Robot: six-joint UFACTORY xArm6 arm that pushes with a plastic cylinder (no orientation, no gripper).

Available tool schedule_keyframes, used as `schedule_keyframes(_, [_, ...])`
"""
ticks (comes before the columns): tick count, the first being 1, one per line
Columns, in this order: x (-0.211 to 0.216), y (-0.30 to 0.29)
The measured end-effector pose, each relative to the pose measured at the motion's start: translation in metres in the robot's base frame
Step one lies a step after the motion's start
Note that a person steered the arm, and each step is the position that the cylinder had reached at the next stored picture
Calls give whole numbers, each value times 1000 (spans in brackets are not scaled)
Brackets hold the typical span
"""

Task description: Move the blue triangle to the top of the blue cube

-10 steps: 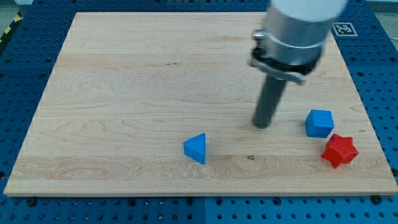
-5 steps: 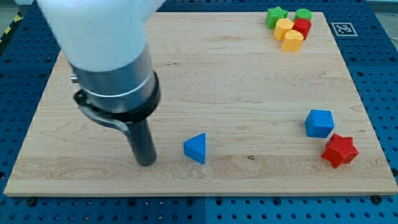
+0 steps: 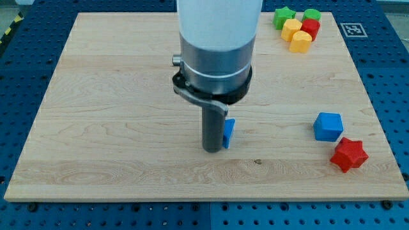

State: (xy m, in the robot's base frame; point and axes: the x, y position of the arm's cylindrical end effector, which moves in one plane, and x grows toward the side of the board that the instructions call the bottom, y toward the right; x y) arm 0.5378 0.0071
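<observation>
A robot lab with a test table

A flat wooden board [image 3: 115,96] sits on a blue metal table [image 3: 25,51] full of small round holes in neat rows, the kind used for fixing gear down. A black and white square marker [image 3: 354,29] is stuck by the board's top right corner. Yellow and black warning tape [image 3: 9,29] runs at the view's top left. A big grey and white robot arm [image 3: 216,51] stands over the board.
</observation>
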Motion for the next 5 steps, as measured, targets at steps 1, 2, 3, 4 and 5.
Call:
schedule_keyframes(1, [-15,8])
schedule_keyframes(2, [-25,24])
schedule_keyframes(3, [-45,41])
schedule_keyframes(4, [-72,61])
schedule_keyframes(5, [-81,81])
